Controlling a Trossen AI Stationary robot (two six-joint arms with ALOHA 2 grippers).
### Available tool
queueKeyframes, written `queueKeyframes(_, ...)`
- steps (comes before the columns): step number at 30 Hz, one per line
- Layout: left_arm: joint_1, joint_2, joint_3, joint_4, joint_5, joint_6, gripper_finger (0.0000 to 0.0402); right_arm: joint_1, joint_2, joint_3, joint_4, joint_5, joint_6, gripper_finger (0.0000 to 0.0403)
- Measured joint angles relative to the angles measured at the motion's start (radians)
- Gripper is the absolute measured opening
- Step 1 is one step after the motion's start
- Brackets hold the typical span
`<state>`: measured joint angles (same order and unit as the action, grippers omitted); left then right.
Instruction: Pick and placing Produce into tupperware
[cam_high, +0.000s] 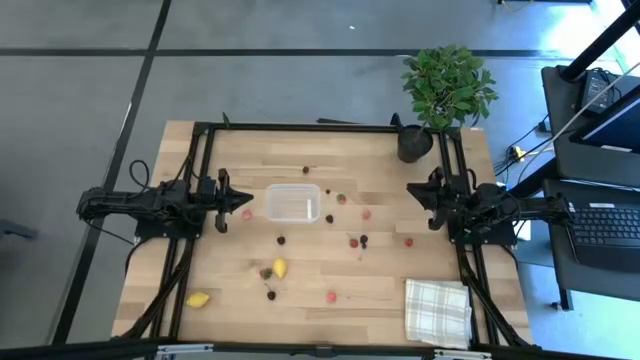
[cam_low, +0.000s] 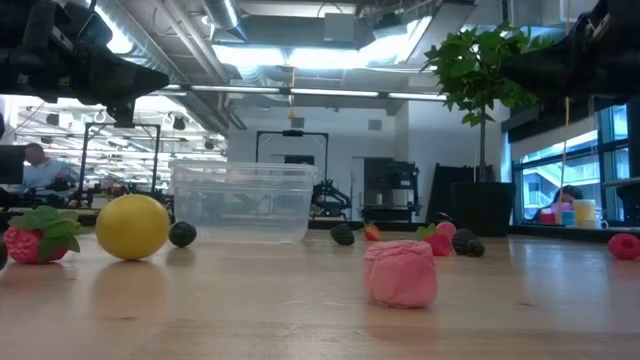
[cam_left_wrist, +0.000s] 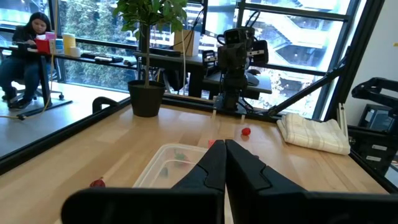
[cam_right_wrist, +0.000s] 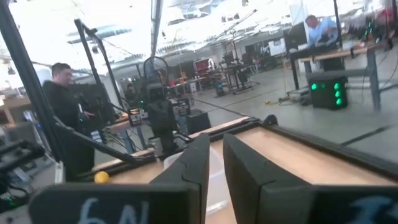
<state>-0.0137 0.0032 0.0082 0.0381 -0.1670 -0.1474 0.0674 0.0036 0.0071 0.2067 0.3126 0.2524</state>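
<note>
The tupperware (cam_high: 293, 203) sits on the desk (cam_high: 240, 155), upright and lidless, and serves as my reference mark. In the high view it holds no produce.

My left hand (cam_high: 228, 200) hangs just to the left of the tupperware, fingers pressed together and holding nothing. My right hand (cam_high: 414, 190) stands well to the right of the tupperware, fingers slightly open and likewise holding nothing.

The produce lies scattered on the desk outside the tupperware. One red piece (cam_high: 247, 213) lies between my left hand and the tupperware. A dark berry (cam_high: 328, 218) rests just beside its right wall, and a red and green piece (cam_high: 341, 198) lies a little further right. More red and dark pieces (cam_high: 357, 241) lie to the right and nearer the front edge. A yellow lemon (cam_high: 280, 268) lies in front of the tupperware with a red and green strawberry touching it; a second lemon (cam_high: 198, 299) lies further front and left.

A checked cloth (cam_high: 437, 311) lies at the front right corner. A potted plant (cam_high: 444, 92) stands at the back right corner.

A seated person (cam_left_wrist: 26, 53) shows in the room beyond.
</note>
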Motion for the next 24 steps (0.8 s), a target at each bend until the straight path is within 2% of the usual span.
queueKeyframes(4, 0.0, 0.0, 0.0, 0.0, 0.0, 0.0, 0.0, 0.0, 0.0, 0.0, -0.001, 0.0, 0.03, 0.0051)
queueKeyframes(11, 0.0, 0.0, 0.0, 0.0, 0.0, 0.0, 0.0, 0.0, 0.0, 0.0, 0.0, 0.0, -0.028, 0.0051)
queueKeyframes(24, 0.0, 0.0, 0.0, 0.0, 0.0, 0.0, 0.0, 0.0, 0.0, 0.0, -0.001, 0.0, -0.037, 0.0051)
